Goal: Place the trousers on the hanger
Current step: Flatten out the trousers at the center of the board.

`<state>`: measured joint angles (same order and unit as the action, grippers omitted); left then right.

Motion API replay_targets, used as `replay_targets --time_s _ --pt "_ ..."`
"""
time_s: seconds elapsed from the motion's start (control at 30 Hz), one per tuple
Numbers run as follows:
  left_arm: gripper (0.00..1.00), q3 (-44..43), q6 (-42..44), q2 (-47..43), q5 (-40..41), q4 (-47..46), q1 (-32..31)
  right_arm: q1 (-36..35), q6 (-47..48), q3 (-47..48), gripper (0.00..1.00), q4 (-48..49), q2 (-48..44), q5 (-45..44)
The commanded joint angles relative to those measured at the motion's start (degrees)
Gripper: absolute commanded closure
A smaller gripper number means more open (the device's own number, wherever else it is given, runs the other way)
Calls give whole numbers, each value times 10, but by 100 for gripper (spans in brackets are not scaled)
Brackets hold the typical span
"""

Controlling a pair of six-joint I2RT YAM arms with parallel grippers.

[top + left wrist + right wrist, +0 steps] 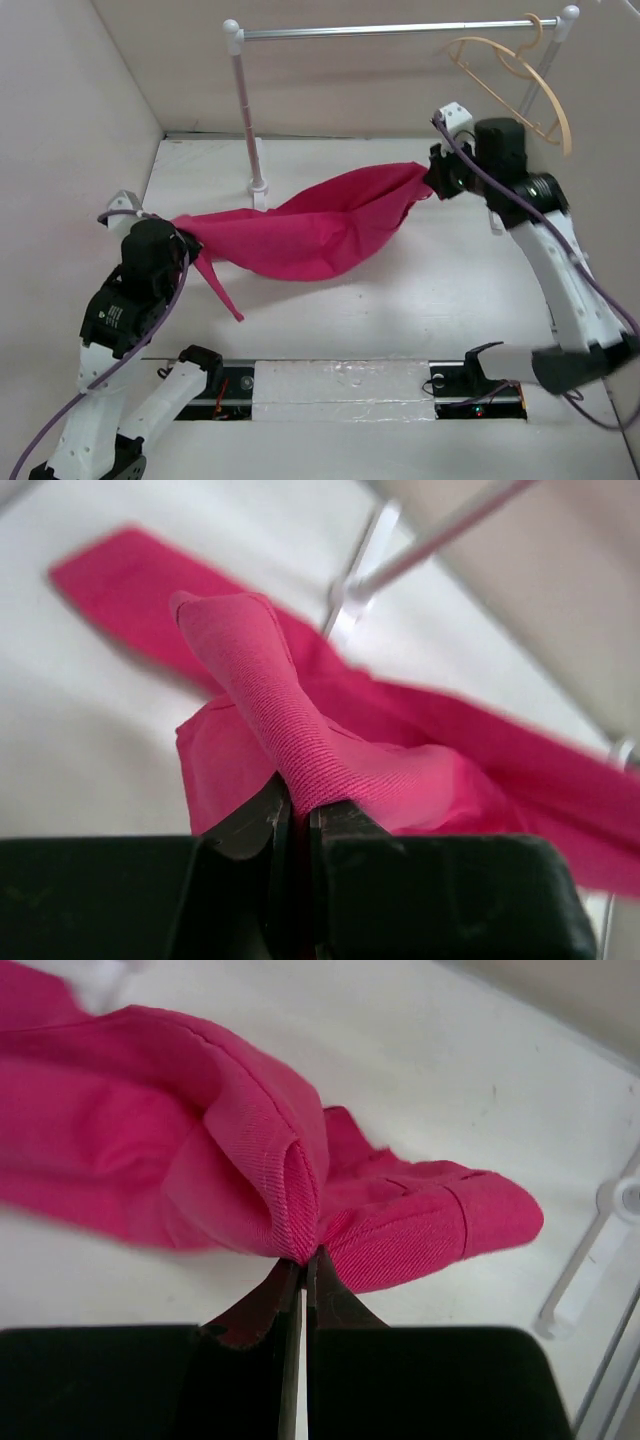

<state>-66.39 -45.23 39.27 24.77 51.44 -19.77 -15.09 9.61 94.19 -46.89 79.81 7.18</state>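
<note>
Between the 2 arms, trousers [310, 235] sag mid-span, left gripper [185, 240] and right gripper [437, 182] each clamped on 1 end. Untouched, the hanger [515, 80] hangs from the rail [400, 30], far right. Recommend: hold cloth taut, lift level, drape over its crossbar.

We saw a clothes rail [400, 30] standing at the far side of the white table [450, 300], its silver bar carried on white posts. The left post [247, 110] was planted on the tabletop. Plain beige walls [60, 120] enclosed the scene. Along the near edge lay a black track [505, 400] bearing a white padded strip [340, 385].
</note>
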Motion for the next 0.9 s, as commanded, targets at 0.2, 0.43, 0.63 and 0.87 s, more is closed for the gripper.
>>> replay_targets --time_s 0.2,0.43,0.63,0.87 --pt "100 -53 77 43 134 -71 1 -21 17 105 100 -148 -179 -37" --pt "100 5 53 24 86 -60 1 124 42 -14 100 -1 -68 29" --pt "100 114 15 -58 -52 -42 1 184 45 -145 100 146 5 -2" --pt "83 228 -3 -107 -242 -40 1 217 43 -125 37 96 45 -45"
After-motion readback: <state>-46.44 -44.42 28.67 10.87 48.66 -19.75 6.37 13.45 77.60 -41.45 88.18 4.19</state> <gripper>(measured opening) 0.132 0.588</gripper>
